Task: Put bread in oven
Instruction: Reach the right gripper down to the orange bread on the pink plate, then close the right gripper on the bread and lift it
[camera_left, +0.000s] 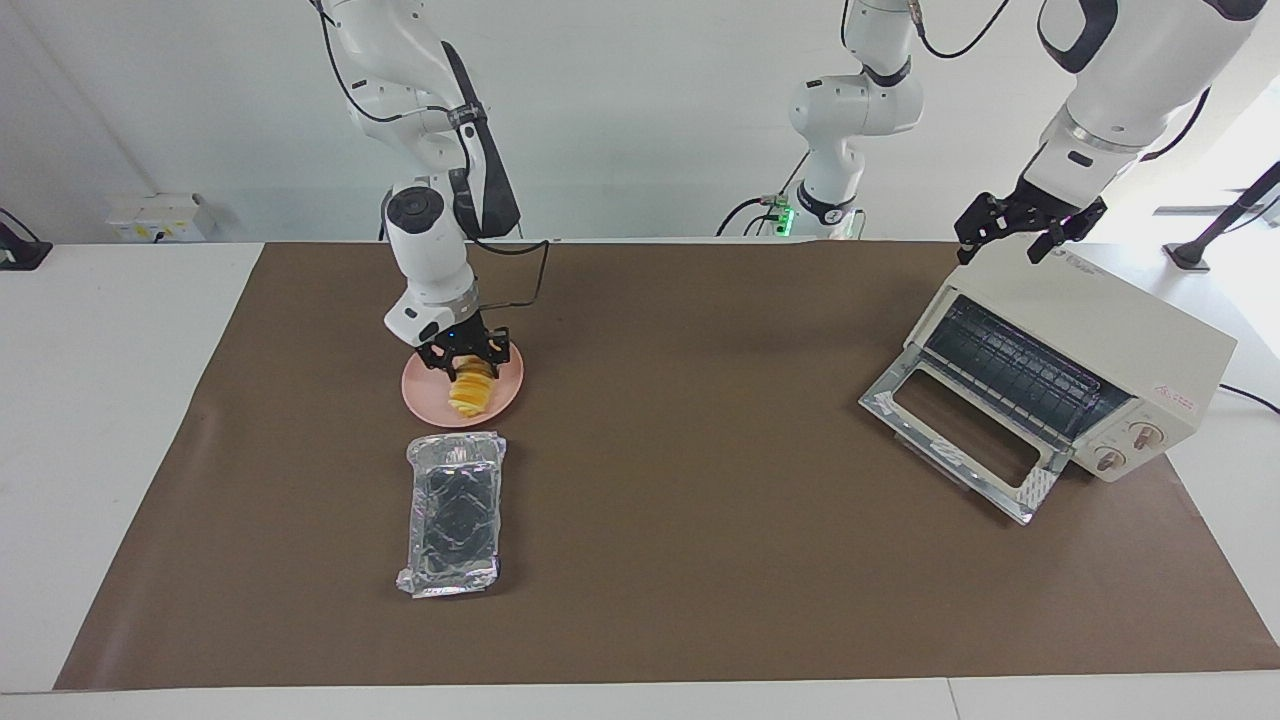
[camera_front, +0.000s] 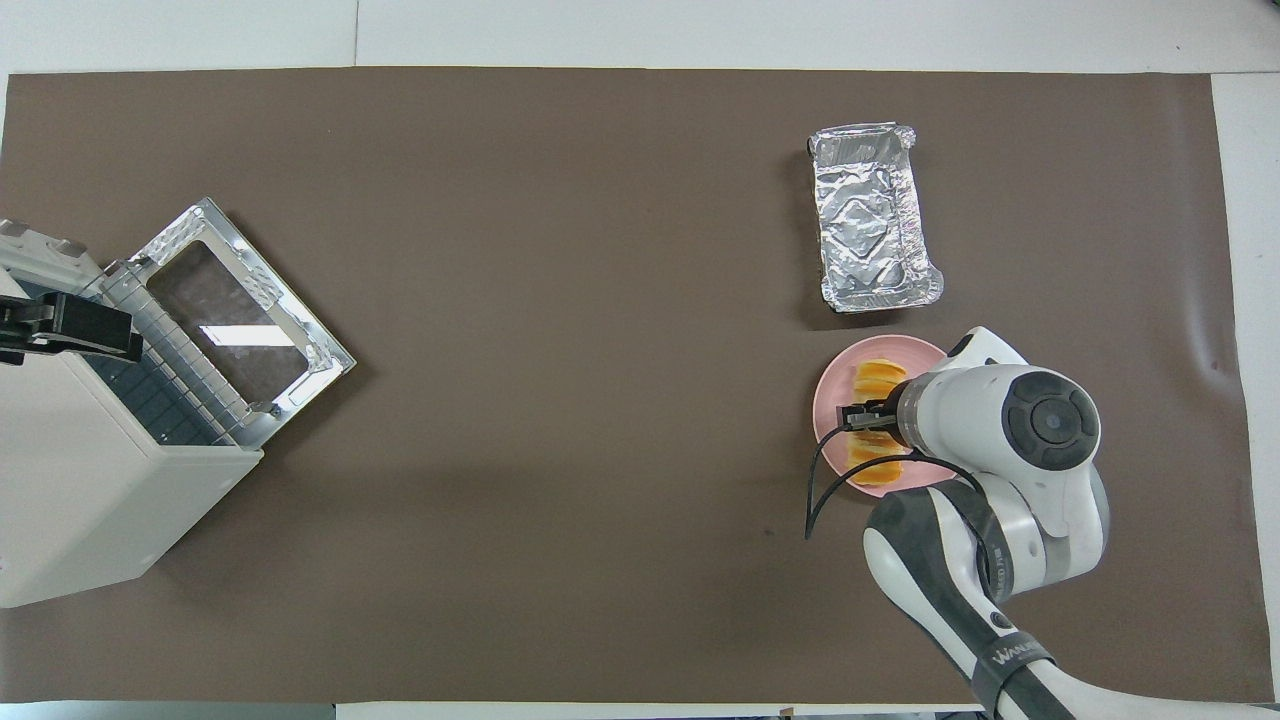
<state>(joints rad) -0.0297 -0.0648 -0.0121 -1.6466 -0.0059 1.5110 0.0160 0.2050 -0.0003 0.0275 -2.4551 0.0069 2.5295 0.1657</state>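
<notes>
right now the bread (camera_left: 470, 390) lies on the pink plate (camera_left: 505, 398), directly under the right gripper (camera_left: 464, 352), which is down among the slices. its row runs lengthwise toward and away from the robots, and the right gripper straddles the middle, fingers to either side across the short width. whether those fingers have bitten into the slices or stand a little off them i cannot tell. the right arm is plainly the one for this pick. the left gripper (camera_left: 1010, 236) waits well apart over the top of the oven (camera_left: 1100, 330), fingers spread and holding nothing. the oven door hangs down open, the rack showing. a foil tray (camera_left: 452, 512) sits just past the plate, farther from the robots. the facing view shows how low the right gripper sits; the overhead view hides most of that under the wrist, but lays the row's direction out clearly.
</notes>
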